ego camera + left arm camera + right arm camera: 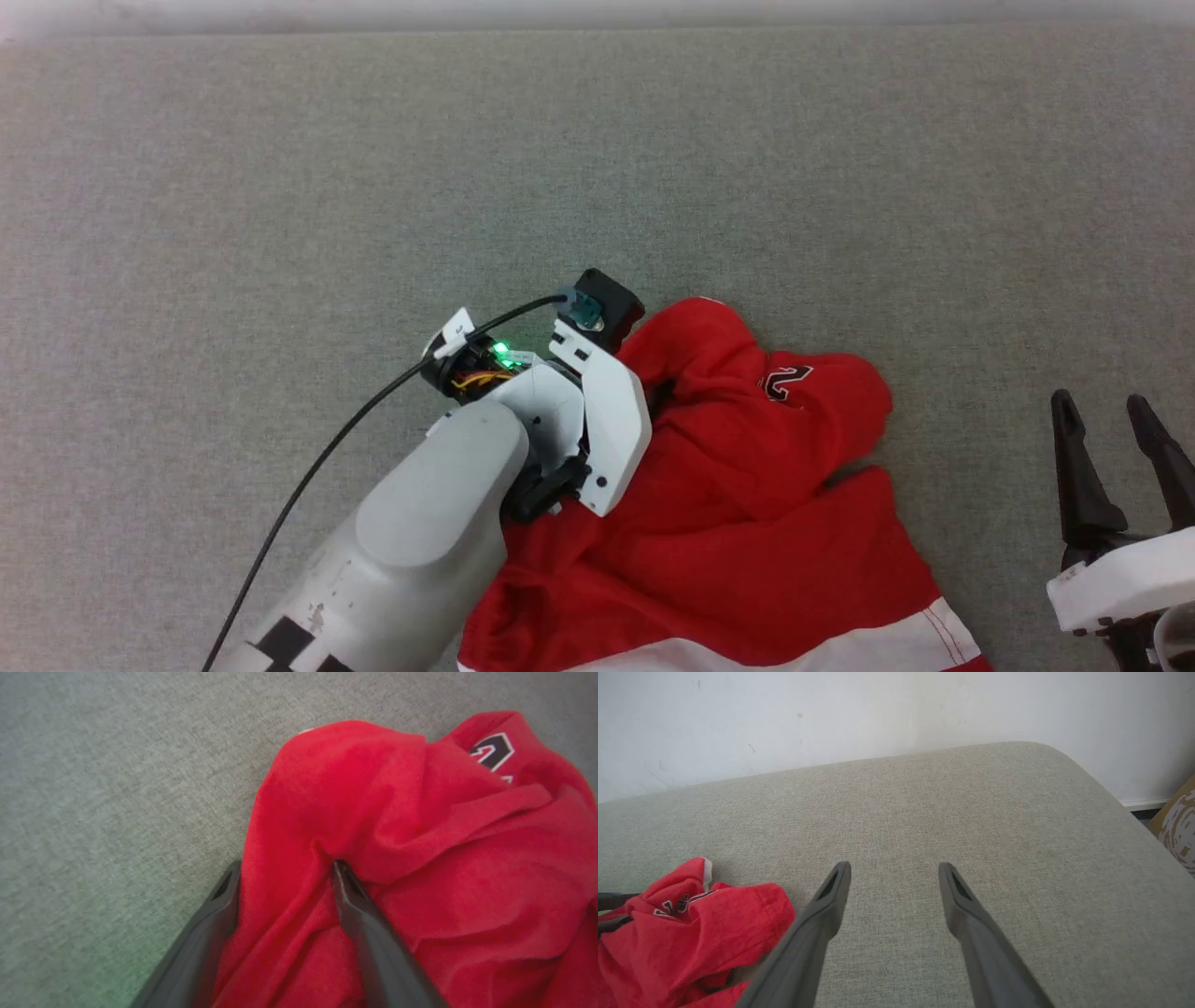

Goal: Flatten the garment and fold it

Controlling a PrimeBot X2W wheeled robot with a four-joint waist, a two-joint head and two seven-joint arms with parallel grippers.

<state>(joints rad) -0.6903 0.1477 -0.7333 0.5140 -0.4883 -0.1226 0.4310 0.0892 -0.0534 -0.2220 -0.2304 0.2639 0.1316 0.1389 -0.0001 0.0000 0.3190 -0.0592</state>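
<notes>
Left wrist view: L gripper point(286, 877) spread astride garment point(467, 882) (logo point(493, 751) partly visible); R gripper point(894, 868) spread.

The things are carried by a grey, woven-fabric padded surface point(280, 187), rounded at one corner. Directly on it the crumpled red garment point(747, 523) is laid, at about five o'clock in the head view, its white band point(840, 646) toward six.

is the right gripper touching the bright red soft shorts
No, the right gripper stands open over the grey cloth surface, clear of the bright red soft shorts.
</notes>
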